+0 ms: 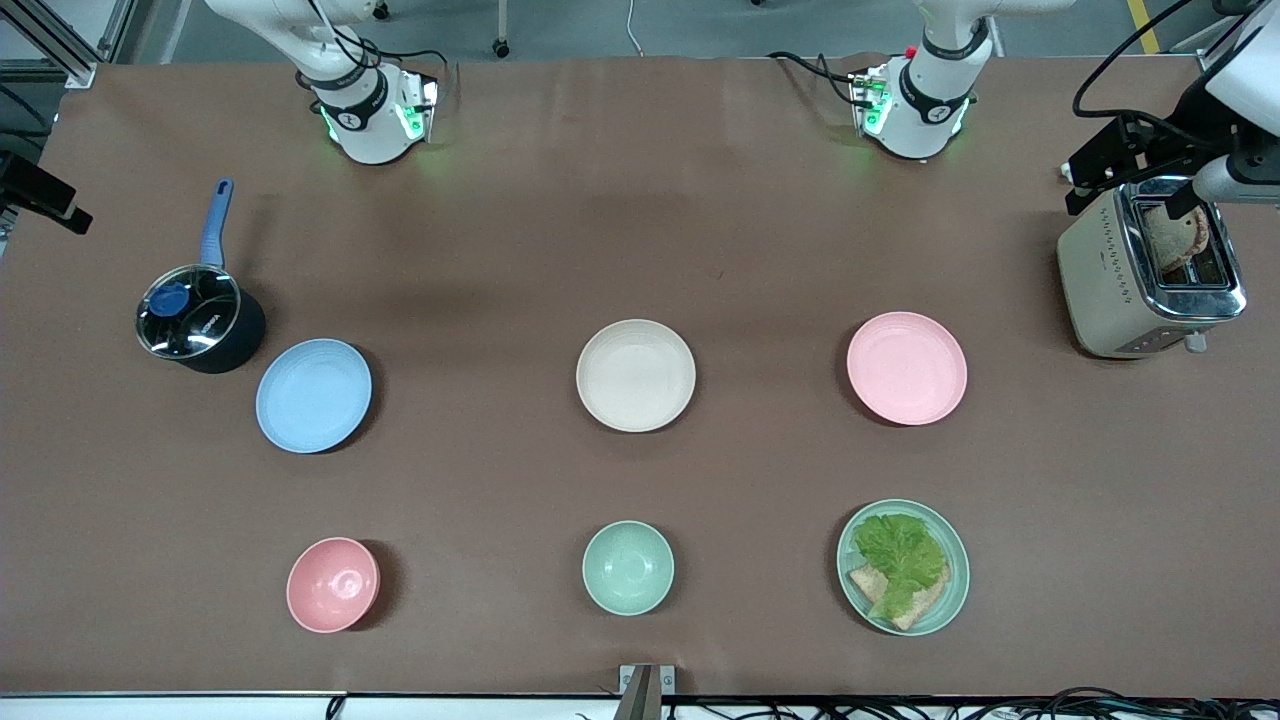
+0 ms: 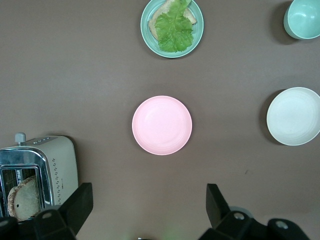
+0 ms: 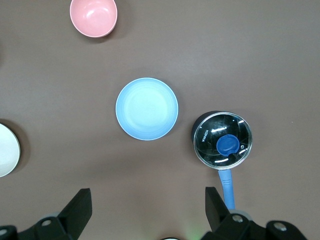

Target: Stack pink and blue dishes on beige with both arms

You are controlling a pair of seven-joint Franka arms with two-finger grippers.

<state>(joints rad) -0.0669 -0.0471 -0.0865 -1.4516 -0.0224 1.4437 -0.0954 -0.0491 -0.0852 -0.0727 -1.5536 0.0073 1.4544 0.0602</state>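
We hold both arms high, nothing stacked yet. Our left gripper [image 2: 145,210] hangs open over the tabletop [image 1: 700,250] above the pink plate [image 1: 907,368], and our right gripper [image 3: 147,210] hangs open above the blue plate [image 1: 314,395]. The beige plate [image 1: 636,375] lies between them at mid-table, so we judge each arm takes the plate at its own end.

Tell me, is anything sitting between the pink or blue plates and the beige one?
Nothing visible. The pink plate, beige plate and blue plate lie in a row with bare table between them. Both bowls sit nearer the front camera, outside those paths.
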